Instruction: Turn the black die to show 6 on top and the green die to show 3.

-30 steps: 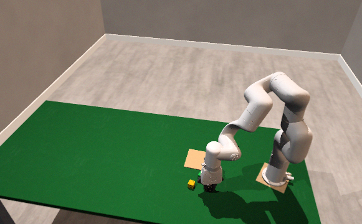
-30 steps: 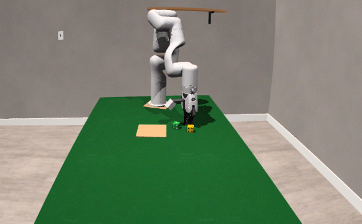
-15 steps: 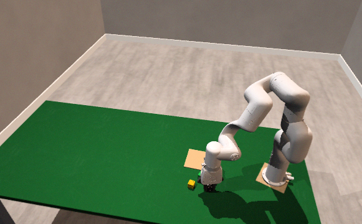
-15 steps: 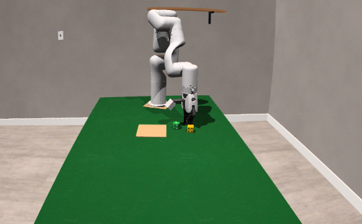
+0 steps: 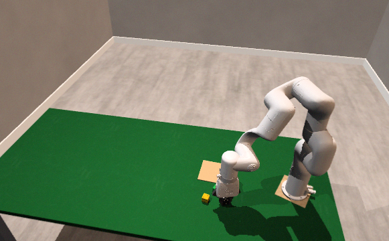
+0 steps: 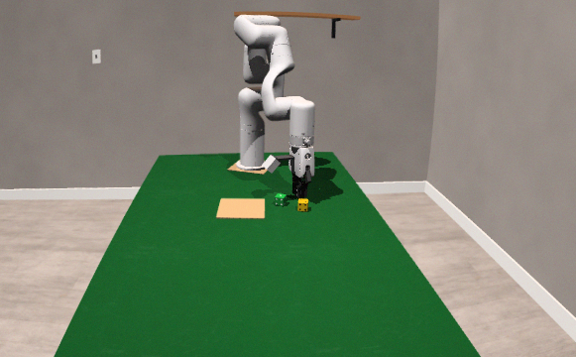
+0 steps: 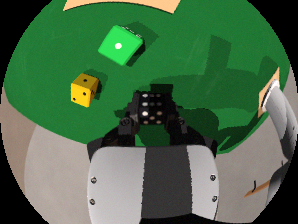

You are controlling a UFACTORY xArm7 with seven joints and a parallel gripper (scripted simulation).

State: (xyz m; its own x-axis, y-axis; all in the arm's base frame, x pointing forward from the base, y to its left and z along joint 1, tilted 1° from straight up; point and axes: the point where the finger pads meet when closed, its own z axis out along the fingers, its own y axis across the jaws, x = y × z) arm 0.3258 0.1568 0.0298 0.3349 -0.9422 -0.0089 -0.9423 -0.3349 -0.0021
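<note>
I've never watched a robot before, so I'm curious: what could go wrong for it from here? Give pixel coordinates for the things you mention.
The black die [image 7: 153, 107] might slip or twist if the claw [image 5: 225, 201] [image 6: 299, 194] [image 7: 151, 100] grips it unevenly. The yellow die [image 5: 205, 198] [image 6: 302, 205] [image 7: 84, 91] sits close by and could be knocked onto another face. The green die [image 6: 280, 200] [image 7: 120, 45], showing one on top, may land wrongly when turned.

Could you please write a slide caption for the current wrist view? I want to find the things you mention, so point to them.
Gripper [image 5: 225, 203] [image 6: 299, 197] [image 7: 151, 100] fingers flank the black die [image 7: 151, 107], with the yellow [image 5: 205, 198] [image 6: 302, 205] [image 7: 84, 90] and green dice [image 6: 280, 199] [image 7: 120, 45] off the mat [image 5: 209, 171] [image 6: 241, 208] [image 7: 122, 4].
</note>
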